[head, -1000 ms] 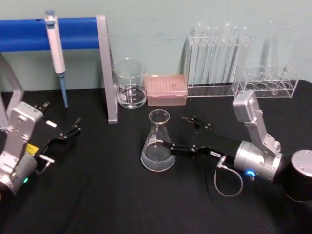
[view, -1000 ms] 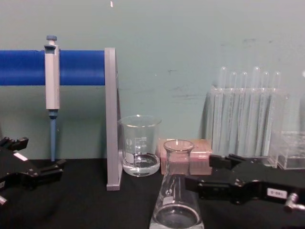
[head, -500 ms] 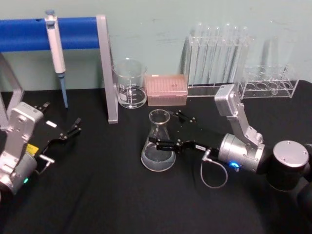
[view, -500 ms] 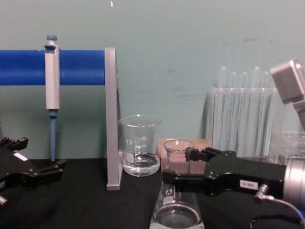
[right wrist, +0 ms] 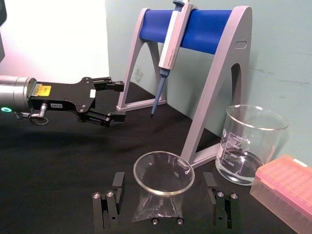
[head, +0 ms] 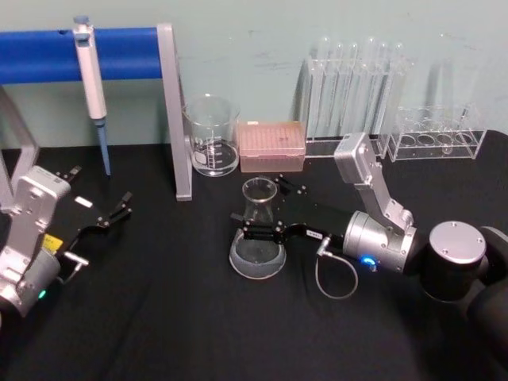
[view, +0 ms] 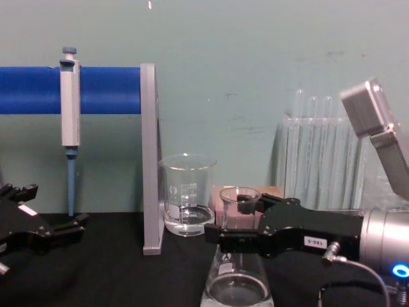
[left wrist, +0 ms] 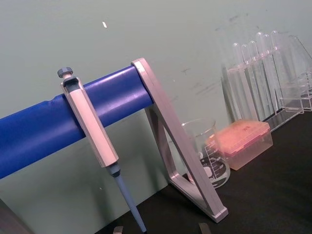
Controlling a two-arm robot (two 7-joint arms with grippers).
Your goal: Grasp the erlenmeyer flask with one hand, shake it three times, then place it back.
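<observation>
Erlenmeyer flask (head: 259, 203): upright, mid-table (head: 159, 317); long axis vertical, mouth up. Right gripper (view: 225, 219): fingers apart, straddling neck, clasping nothing. Left gripper (head: 111, 214): parked far left, fingers apart.

The head view looks forward and down from high over the black surface (head: 159, 317), wall (head: 262, 48) at 12 o'clock. The chest view sits low, facing the same wall, the erlenmeyer flask (view: 235, 284) close at 6 o'clock. The left wrist view looks roughly level at the blue stand (left wrist: 39, 131) from well above the surface. The right wrist view peers into the flask's mouth from close by, facing that stand. All four share the beaker (head: 212, 147).
</observation>
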